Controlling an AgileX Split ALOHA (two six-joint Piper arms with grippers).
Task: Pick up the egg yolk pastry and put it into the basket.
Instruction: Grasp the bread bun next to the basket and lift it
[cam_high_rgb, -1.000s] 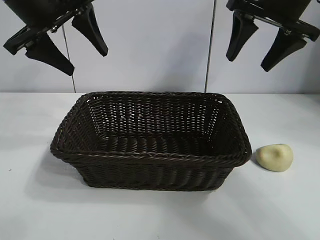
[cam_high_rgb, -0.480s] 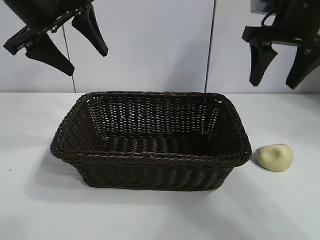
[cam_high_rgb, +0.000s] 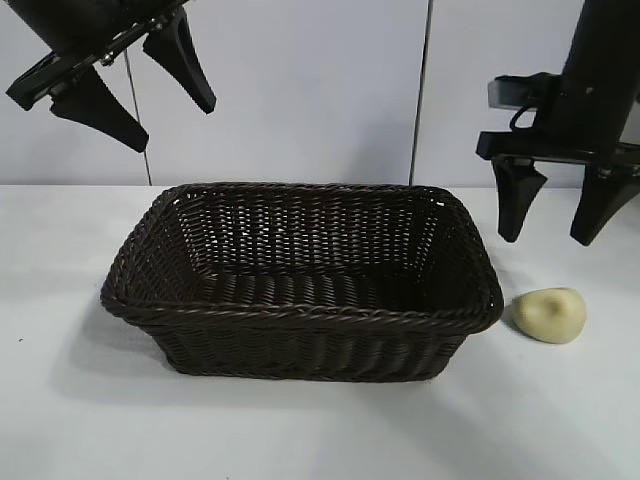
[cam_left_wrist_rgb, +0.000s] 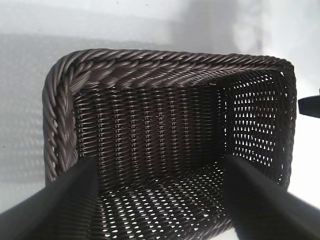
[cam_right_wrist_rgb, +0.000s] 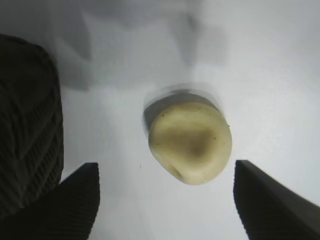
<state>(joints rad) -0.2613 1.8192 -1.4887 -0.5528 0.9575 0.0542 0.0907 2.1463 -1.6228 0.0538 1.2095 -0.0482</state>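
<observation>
From the exterior view, I am holding my right hand above the desk, fingers spread wide and pointing straight down, gripping nothing. The egg yolk pastry is lying on the desk directly below me, toward six o'clock from my fingertips, well apart from them yet. It is sitting just beside the basket, off its three o'clock end, not touching the rim. My left hand is hanging idle up at the eleven o'clock corner, also open and empty, much farther from the pastry, so I judge this pick is mine on the right.

Through the left wrist view, I am seeing only the basket interior between my open left fingers; nothing is lying inside.

Through the right wrist view, the pastry is sitting between my two fingers, slightly nearer the far one than the basket-side one. Its outline is nearly round, so I judge no wrist turn is needed, only a straight drop. The basket's corner is lying at nine o'clock.
</observation>
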